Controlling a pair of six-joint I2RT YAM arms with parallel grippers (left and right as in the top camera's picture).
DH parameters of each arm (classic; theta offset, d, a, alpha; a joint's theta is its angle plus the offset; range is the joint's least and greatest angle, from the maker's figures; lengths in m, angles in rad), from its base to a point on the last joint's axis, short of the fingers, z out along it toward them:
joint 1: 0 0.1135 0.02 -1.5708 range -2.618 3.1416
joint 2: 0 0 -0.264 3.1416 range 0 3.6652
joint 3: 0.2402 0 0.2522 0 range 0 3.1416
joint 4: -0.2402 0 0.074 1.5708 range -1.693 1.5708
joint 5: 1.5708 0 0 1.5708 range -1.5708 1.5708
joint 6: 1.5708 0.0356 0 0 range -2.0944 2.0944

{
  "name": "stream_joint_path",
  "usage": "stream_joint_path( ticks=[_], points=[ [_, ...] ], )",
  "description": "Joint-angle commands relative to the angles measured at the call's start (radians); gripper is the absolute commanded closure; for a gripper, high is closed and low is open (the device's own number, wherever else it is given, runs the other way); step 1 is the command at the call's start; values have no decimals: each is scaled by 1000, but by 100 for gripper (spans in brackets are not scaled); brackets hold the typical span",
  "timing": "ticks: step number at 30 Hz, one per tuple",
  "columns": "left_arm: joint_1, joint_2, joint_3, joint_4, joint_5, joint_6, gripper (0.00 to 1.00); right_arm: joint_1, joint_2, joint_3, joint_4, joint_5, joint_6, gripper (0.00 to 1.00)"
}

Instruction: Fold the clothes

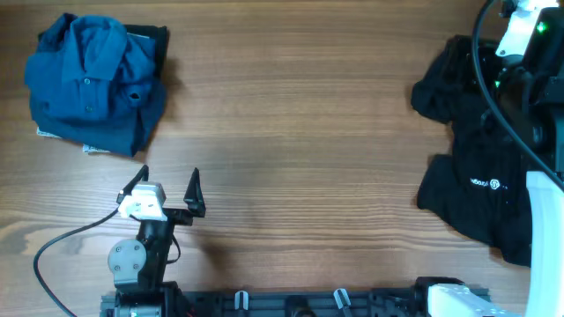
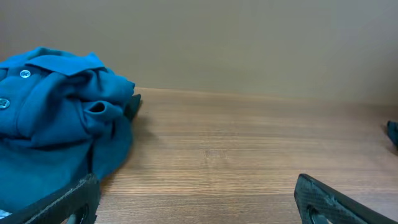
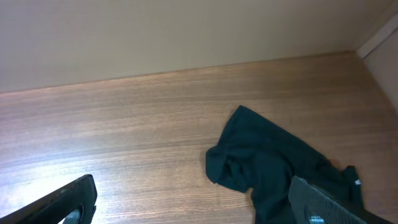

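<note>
A crumpled medium-blue collared shirt with small buttons lies in a heap at the table's far left; the left wrist view shows the blue shirt on its left side. Something dark pokes out from under it. Black garments with small white print are piled at the right, and the right wrist view shows a black garment beside the right finger. My left gripper is open over bare wood, below and right of the blue heap. My right gripper is open, holding nothing.
The right arm and its cable reach over the black pile along the right edge. A black cable trails from the left arm. A mounting rail runs along the front edge. A wall backs the table.
</note>
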Motion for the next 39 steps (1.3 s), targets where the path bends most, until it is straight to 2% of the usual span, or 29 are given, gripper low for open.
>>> stream_joint_path(
  ticks=[1,6,8,10,14,19,22,24,27,32,39],
  points=[
    [-3,-6,-5,-6,-17,-10,0,-5,-40,10,0,22,-8,0],
    [-3,-6,-5,-6,-17,-10,0,-5,-159,-8,1,21,-9,0],
    [-3,-6,-5,-6,-17,-10,0,-5,-228,-50,5,-5,9,0],
    [-3,-6,-5,-6,-17,-10,0,-5,-308,-130,79,-8,27,0],
    [-3,-6,-5,-6,-17,-10,0,-5,-476,-372,325,-88,54,0],
    [-3,-6,-5,-6,-17,-10,0,-5,-673,-760,760,-219,55,0],
    [-3,-6,-5,-6,-17,-10,0,-2,-764,-972,994,-235,63,0],
    [-3,-6,-5,-6,-17,-10,0,-1,-818,-1088,1093,-235,72,0],
    [-3,-6,-5,-6,-17,-10,0,-1,-898,-1226,1148,-235,72,0],
    [-3,-6,-5,-6,-17,-10,0,-1,-1056,-1399,1147,-220,72,0],
    [-3,-6,-5,-6,-17,-10,0,-1,-1241,-1570,1134,-220,74,0]
  ],
)
